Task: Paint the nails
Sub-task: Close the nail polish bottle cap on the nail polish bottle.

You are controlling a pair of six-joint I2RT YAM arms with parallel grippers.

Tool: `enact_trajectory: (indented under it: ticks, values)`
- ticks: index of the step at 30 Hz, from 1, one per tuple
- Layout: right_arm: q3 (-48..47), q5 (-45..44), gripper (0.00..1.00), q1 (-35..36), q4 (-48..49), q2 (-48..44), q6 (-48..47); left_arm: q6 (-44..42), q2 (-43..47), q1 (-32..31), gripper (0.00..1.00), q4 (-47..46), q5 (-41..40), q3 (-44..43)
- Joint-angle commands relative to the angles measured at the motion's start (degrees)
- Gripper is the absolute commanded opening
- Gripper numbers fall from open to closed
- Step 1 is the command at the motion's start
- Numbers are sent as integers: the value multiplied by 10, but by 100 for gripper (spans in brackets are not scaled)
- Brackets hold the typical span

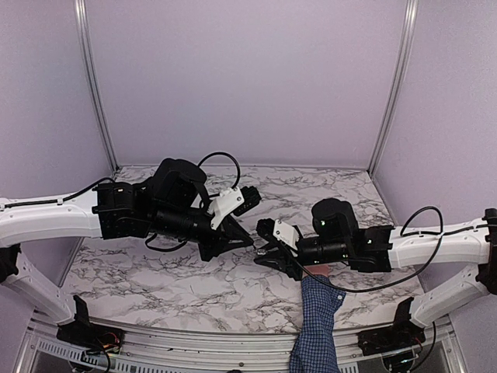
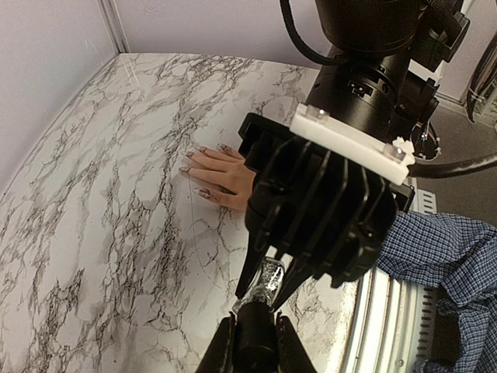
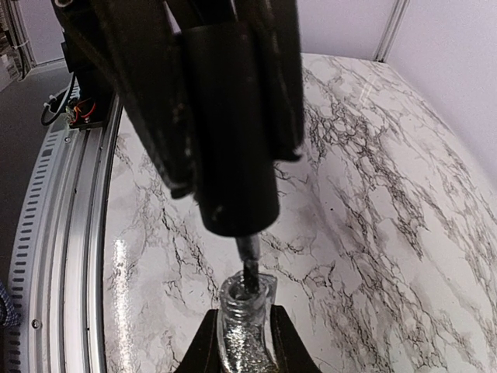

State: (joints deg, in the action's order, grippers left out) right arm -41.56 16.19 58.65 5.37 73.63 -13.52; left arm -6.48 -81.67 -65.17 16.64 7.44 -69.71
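Note:
A pale hand (image 2: 225,175) in a blue checked sleeve (image 1: 317,326) lies flat on the marble table (image 1: 178,287), fingers spread. Its nails (image 2: 203,192) show as small dark tips. My right gripper (image 3: 242,342) is shut on a small glass bottle (image 3: 245,326) of silver glitter polish, held above the table. My left gripper (image 2: 255,326) is shut on the black cap (image 3: 233,155), and the brush stem (image 3: 250,268) under the cap dips into the bottle's open neck. In the top view both grippers (image 1: 250,239) meet mid-table, and the right arm hides most of the hand.
A slotted metal rail (image 3: 70,233) runs along the table's near edge. Lilac walls (image 1: 248,78) close in the back and sides. Black cables (image 1: 221,159) loop above both arms. The sleeve crosses the rail beneath the right arm.

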Motion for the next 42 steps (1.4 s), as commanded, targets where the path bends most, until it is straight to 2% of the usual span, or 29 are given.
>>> enact_trajectory:
  ticks: [1,42]
  values:
    - [-25,1,0,5,12,-1,1,1,11,-2,0,0,1,-14]
    - [-12,-15,0,5,27,-23,5,-6,13,-2,0,12,-2,2]
